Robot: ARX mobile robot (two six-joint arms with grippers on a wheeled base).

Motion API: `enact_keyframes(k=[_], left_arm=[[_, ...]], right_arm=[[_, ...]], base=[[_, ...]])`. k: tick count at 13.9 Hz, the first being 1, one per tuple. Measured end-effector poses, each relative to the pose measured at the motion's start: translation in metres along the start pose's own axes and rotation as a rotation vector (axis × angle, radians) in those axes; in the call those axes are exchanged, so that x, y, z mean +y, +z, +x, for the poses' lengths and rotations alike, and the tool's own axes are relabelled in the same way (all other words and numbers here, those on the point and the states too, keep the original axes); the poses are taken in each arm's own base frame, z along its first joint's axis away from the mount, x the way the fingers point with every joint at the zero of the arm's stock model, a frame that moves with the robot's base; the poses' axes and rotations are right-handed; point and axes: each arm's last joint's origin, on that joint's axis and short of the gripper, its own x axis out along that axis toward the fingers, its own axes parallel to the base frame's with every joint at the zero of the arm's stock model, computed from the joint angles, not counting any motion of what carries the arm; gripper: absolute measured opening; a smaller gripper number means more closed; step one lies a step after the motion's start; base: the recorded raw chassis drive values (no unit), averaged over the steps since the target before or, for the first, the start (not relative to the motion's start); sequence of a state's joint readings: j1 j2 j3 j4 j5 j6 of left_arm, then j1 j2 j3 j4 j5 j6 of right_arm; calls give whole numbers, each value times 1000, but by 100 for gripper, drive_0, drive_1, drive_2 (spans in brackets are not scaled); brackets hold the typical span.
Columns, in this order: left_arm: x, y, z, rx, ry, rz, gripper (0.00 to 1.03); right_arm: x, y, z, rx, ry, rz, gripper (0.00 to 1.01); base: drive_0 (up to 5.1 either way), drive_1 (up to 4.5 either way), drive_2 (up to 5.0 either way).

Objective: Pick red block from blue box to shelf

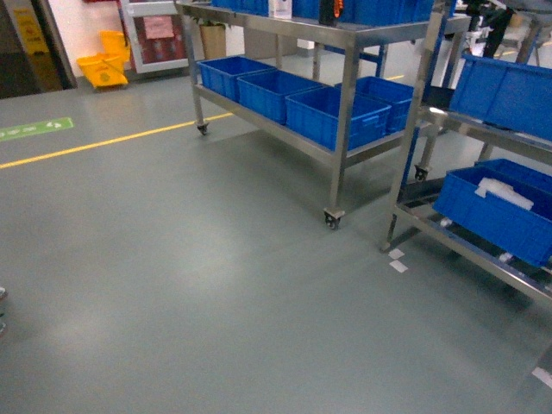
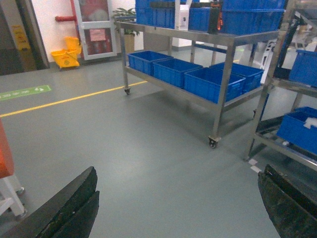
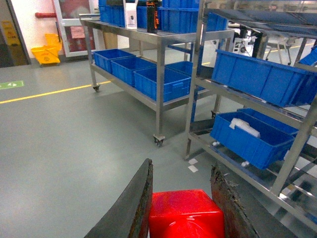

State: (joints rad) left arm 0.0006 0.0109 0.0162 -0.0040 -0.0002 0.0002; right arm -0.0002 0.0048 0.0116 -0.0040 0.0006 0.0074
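Between the right tool [image 3: 181,198] fingers sits the red block [image 3: 184,214], clamped for carrying toward the shelf [image 3: 277,99]; the left tool [image 2: 173,208] hangs spread, empty.

Glossy red block [image 3: 185,214] — clamped in the right claw [image 3: 184,208] — near the steel shelf [image 3: 277,124].

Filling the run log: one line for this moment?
right gripper: shut on glossy red block | left gripper: open, empty | steel shelf: ahead
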Motion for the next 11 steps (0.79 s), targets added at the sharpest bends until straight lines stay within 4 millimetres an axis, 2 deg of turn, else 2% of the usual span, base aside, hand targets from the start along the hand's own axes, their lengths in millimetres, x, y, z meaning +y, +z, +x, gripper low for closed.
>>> enact_keyframes(k=[11], left_arm=[[0, 0, 0, 0, 0, 0, 98]], right_arm=[[0, 0, 0, 0, 0, 0, 28]], base=[[-154, -154, -154]])
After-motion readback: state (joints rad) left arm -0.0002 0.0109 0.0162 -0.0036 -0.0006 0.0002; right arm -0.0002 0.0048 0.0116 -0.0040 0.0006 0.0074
